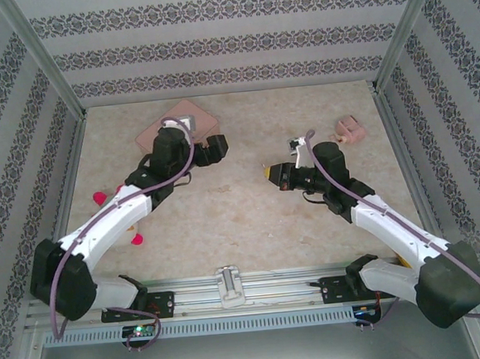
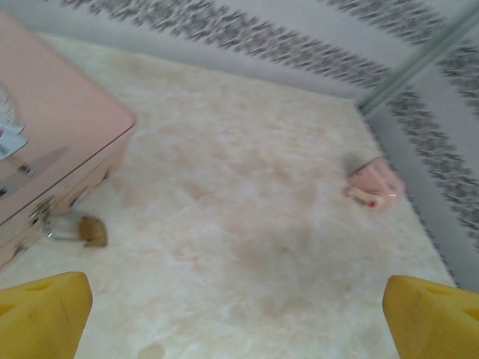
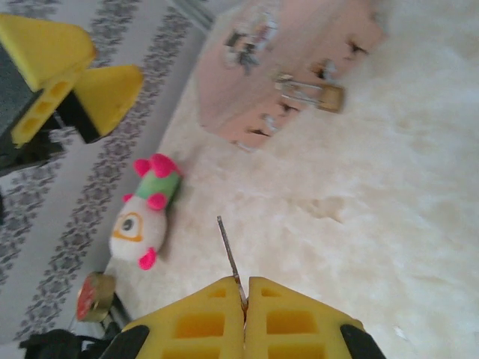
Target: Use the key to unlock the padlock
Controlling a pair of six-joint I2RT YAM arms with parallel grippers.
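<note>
— Right gripper [image 3: 244,299] is pinching the key [image 3: 229,254], its fingers pressing flat together on the key's head. Left gripper [image 2: 238,299] is hanging with its fingers spread wide, holding nothing.

— What is lying under and around them?

— The table [image 3: 389,224] is showing a pale beige marbled top. Walls [image 1: 212,40] with grey patterned bands are closing in three sides, and metal posts [image 1: 48,66] are standing at the corners. A plush toy [image 3: 146,213] is lying near the left wall. A pink lump [image 2: 374,187] is sitting near the right wall, well apart from the tin [image 3: 299,45].

— Which way is the key pointing?

— It is sticking straight out of the fingertips, its long axis running in line with the fingers. The tip is leaning slightly left, aiming toward the tin and touching nothing.

— And the padlock [image 3: 323,94]?

— It is lying on the table against the tin's front wall, well apart from the key. Its long axis is running along the table, with the shackle end at the tin and the brass body pointing away. I cannot tell whether the shackle is passing through the latch.
</note>
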